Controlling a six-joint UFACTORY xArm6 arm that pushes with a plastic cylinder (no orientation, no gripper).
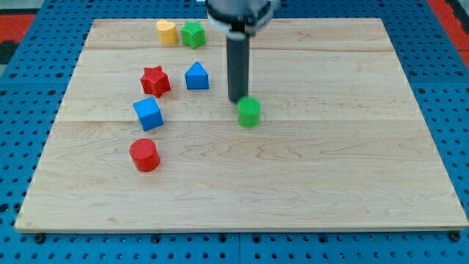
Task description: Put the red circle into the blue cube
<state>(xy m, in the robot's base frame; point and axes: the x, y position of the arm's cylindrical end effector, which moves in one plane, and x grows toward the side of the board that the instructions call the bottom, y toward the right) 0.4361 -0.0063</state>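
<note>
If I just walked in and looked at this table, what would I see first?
Probably the dark rod coming down from the view's top, with my tip right beside a green block near the middle of the wooden board. Next, the bright blocks grouped on the view's left: the red circle lowest, the blue cube just above it, and a red star higher still.

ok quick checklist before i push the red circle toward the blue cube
1. Red circle found, at the view's lower left: ok.
2. Blue cube found, just above the circle, with a gap between them: ok.
3. My tip set behind the circle: not ok, it sits at the board's middle beside the green block.
4. Gap between circle and cube free of blocks: ok.
5. Red star and blue house-shaped block beyond the cube could get nudged: cannot tell.
</note>
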